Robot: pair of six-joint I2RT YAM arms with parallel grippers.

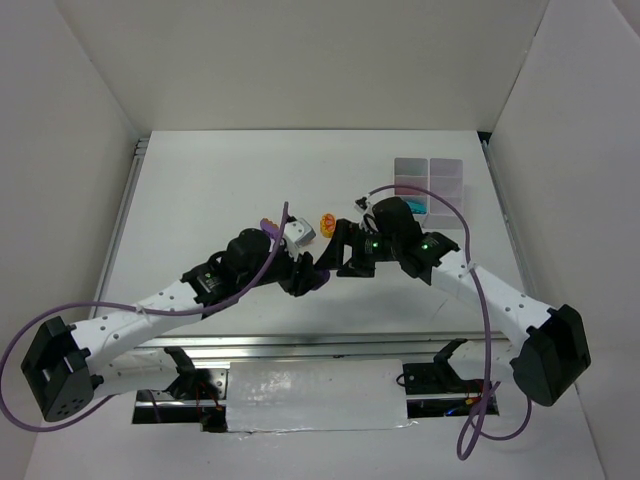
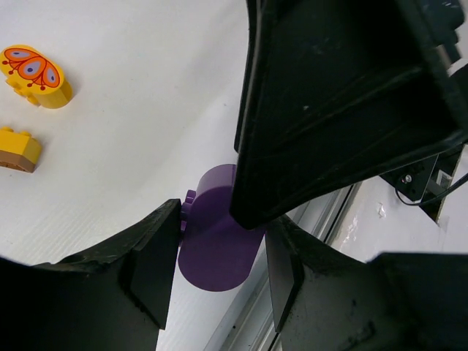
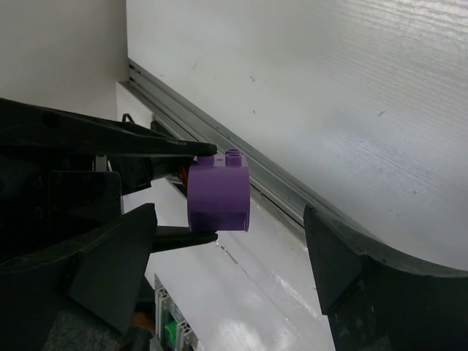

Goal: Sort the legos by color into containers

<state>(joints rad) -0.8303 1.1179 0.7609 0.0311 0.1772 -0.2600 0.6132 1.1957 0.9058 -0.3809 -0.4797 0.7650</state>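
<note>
My left gripper [image 2: 223, 256] is shut on a purple lego [image 2: 216, 252], a rounded brick with studs, held above the table near its front edge. In the right wrist view the same purple lego [image 3: 218, 191] hangs pinched between the left gripper's two black fingers. My right gripper [image 3: 230, 227] stands open around it, one finger on each side, neither touching. From above, both grippers meet at mid-table: left gripper [image 1: 318, 276], right gripper [image 1: 345, 262]. The containers are cells of a translucent tray [image 1: 428, 160] at the back right, with cyan legos [image 1: 416, 207] in a near cell.
Two yellow-orange legos lie on the table behind the grippers: an oval one with a printed pattern [image 2: 33, 73] and a studded one [image 2: 18, 148]. The oval one [image 1: 326, 221] also shows from above. A metal rail [image 3: 241, 172] runs along the table's front edge.
</note>
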